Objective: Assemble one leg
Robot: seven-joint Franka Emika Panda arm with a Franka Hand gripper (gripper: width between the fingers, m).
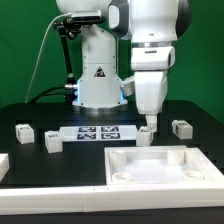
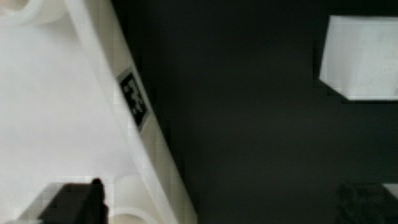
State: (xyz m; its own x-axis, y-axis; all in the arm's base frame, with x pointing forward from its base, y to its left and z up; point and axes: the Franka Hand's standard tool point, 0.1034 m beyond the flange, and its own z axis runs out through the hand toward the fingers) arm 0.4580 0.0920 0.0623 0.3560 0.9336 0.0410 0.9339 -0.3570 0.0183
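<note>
In the exterior view my gripper (image 1: 147, 123) hangs low over the far edge of the large white base (image 1: 160, 172). A small white leg (image 1: 146, 136) stands beyond that edge, apart from it and not under the fingertips. My gripper does not touch the leg. In the wrist view my gripper (image 2: 217, 195) has its dark fingers (image 2: 71, 200) set far apart, with the base's edge and dark table between them and nothing in hold. The base (image 2: 54, 110) fills one side, with a tag on its rim. A white block, probably a leg (image 2: 361, 65), lies apart on the table.
Further legs lie on the black table: two at the exterior view's left (image 1: 24, 130) (image 1: 51, 142) and one at the right (image 1: 182, 128). The marker board (image 1: 97, 132) lies in front of the robot's base. A white ledge (image 1: 50, 195) runs along the front.
</note>
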